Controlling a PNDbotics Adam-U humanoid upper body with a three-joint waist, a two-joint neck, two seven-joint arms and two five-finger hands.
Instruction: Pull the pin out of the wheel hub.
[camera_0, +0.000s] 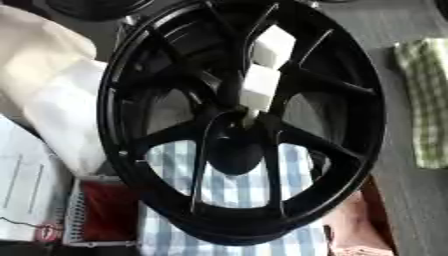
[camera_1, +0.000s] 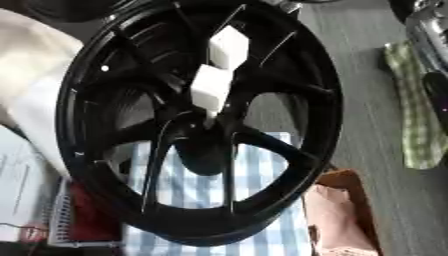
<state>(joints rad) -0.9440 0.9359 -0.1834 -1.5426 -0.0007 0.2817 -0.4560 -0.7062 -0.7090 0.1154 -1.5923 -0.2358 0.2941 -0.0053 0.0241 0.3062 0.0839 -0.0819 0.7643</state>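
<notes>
A black spoked wheel (camera_0: 157, 65) stands tilted and fills most of both views. At its hub (camera_0: 234, 150) a thin pale pin stem (camera_0: 249, 117) sticks out between the spokes. Two white blocks (camera_0: 260, 87) (camera_0: 273, 45) sit in line above the stem. Whether they are part of the pin is unclear. My right arm (camera_1: 427, 27), silver and black, comes down the right edge of the right eye view, well clear of the wheel. Its dark lower end (camera_1: 435, 95) is cut off by the edge. My left hand does not show.
A blue and white checked cloth (camera_0: 232, 195) lies under the wheel. A green checked cloth (camera_0: 429, 100) lies at the right. White padding (camera_0: 48, 85) and papers (camera_0: 22, 190) are at the left, a red item (camera_0: 109, 210) below, and a brown box with pink material (camera_1: 337, 220) at the lower right.
</notes>
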